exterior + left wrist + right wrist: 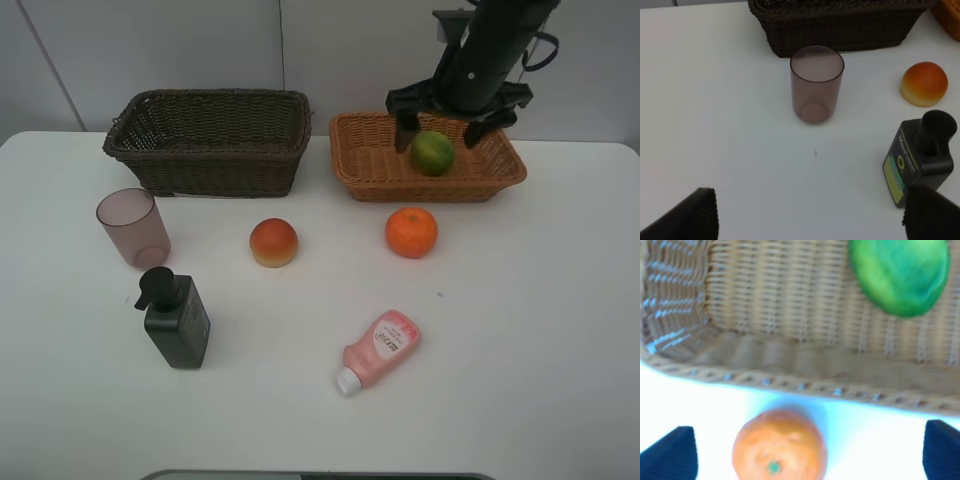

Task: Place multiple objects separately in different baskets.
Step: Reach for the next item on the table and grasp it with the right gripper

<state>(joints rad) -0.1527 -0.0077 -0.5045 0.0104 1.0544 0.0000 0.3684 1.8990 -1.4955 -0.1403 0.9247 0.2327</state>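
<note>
The green round fruit (433,153) lies in the light orange-tan basket (372,186). My right gripper (440,131) hangs open just above it, holding nothing. In the right wrist view the fruit (900,275) rests on the basket floor (765,305), apart from the spread gripper (807,457). The orange (411,231) sits on the table just in front of that basket and shows in the right wrist view (777,445). The dark brown basket (220,170) looks empty. My left gripper (812,220) is open and well above the table, near the pinkish cup (816,82) and the black pump bottle (917,162).
The peach-like fruit (273,242) sits mid-table. The cup (132,227) stands upright at the left, with the pump bottle (176,320) in front of it. The pink white-capped tube (380,348) lies front centre. The left arm is out of the high view.
</note>
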